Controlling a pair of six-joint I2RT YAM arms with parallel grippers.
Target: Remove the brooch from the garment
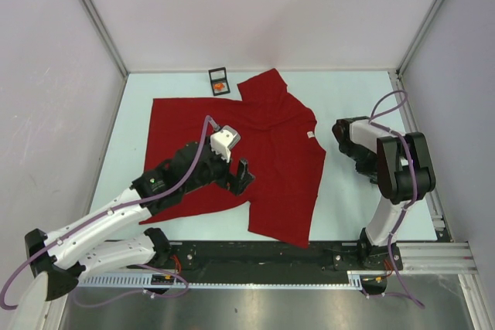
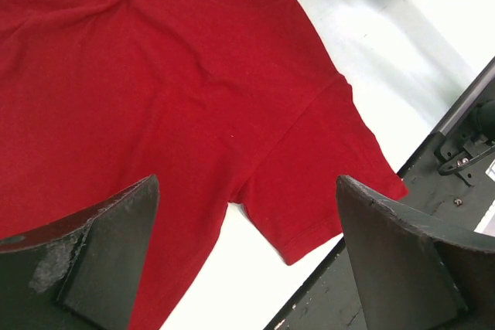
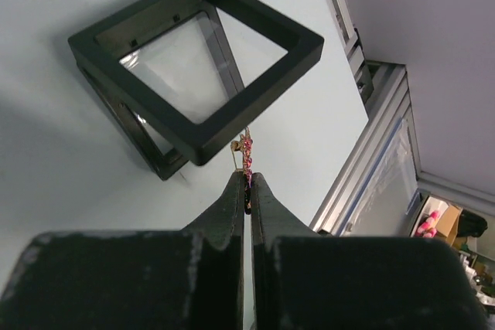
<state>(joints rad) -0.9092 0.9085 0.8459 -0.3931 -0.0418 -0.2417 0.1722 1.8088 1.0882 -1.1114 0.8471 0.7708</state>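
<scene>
Look at the right tool (image 3: 247,183), pinching the little brooch (image 3: 246,148) tight. Off the red garment (image 1: 263,168) already, well apart from it, just by the black frame box (image 3: 197,67) on the table (image 3: 46,152). Probably best now: move slowly over the box's clear middle, go down softly, then let go. Leave the left tool (image 2: 247,183), spread wide over the cloth, alone.

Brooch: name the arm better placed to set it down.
Right. The right gripper is shut on the brooch, near the black frame case. The left gripper hangs open over the garment, holding nothing.
</scene>
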